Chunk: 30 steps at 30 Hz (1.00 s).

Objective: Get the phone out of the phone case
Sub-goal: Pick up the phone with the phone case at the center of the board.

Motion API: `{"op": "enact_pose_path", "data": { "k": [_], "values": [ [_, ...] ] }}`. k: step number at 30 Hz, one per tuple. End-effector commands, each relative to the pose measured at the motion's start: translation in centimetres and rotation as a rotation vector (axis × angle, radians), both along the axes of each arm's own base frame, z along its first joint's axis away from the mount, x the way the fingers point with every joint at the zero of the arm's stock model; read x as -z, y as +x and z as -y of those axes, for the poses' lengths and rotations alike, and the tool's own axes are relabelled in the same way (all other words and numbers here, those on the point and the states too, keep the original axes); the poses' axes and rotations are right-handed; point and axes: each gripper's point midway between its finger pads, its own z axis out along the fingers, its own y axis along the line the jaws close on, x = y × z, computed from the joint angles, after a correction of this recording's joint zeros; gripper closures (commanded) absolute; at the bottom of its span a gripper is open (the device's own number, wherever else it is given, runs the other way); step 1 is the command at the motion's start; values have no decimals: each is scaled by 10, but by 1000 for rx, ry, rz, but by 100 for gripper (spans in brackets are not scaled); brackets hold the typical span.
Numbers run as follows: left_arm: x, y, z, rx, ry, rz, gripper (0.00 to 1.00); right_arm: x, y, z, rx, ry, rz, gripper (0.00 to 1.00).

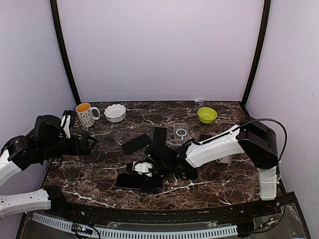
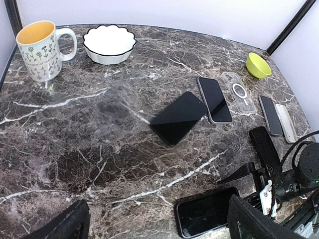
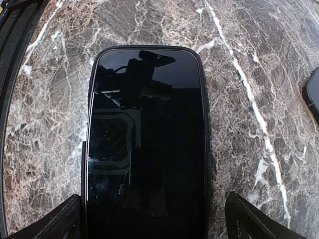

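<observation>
A phone in a black phone case [image 3: 147, 139] lies flat and screen up on the marble table. It is near the table's front middle in the top view [image 1: 127, 181]. My right gripper [image 3: 154, 224] hangs low over it and is open. Its fingers [image 3: 259, 219] stand either side of the phone's near end without touching it. From above, the right gripper [image 1: 148, 180] is at the phone's right end. My left gripper [image 1: 89, 143] is open and empty, raised at the far left. In the left wrist view the phone [image 2: 207, 211] lies by the left gripper's [image 2: 159, 226] right finger.
A flowered mug [image 1: 85, 114] and a white bowl [image 1: 115, 112] stand at the back left. A green bowl [image 1: 207, 115] stands at the back right. Two bare black phones [image 1: 136, 143] [image 1: 159, 137] and a clear case [image 1: 181, 132] lie mid-table. More phones [image 2: 271, 114] lie further right.
</observation>
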Motion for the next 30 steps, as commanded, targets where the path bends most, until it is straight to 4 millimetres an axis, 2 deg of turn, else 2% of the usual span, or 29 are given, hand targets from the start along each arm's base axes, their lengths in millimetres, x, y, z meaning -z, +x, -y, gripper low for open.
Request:
{"op": "enact_pose_path", "data": {
  "k": [1,5,7,10,13,16,20,24,28,30],
  "values": [
    [5,2,1,8,22,0,1,13,-9,1,-19,-41,-12,1],
    [10,3,4,19,35,-20,1,29,-10,10,-7,-100,-14,2],
    [10,3,5,27,40,-24,1,36,-10,17,0,-129,-13,5],
    [12,2,10,60,49,-33,1,41,-15,23,-3,-143,-36,18],
    [14,2,16,96,60,-46,1,37,-19,23,-5,-128,-54,34],
    [19,-1,26,144,42,-73,1,32,-19,24,-8,-127,-53,45],
    [28,-4,40,183,-5,-128,1,17,-15,21,-1,-94,-20,51],
    [39,-8,46,155,-60,-218,1,-13,1,16,50,1,79,56],
    [48,-18,63,180,-159,-324,2,-38,20,17,120,83,200,58],
    [44,-21,77,232,-229,-334,3,-46,28,21,149,111,268,58]
  ]
}}
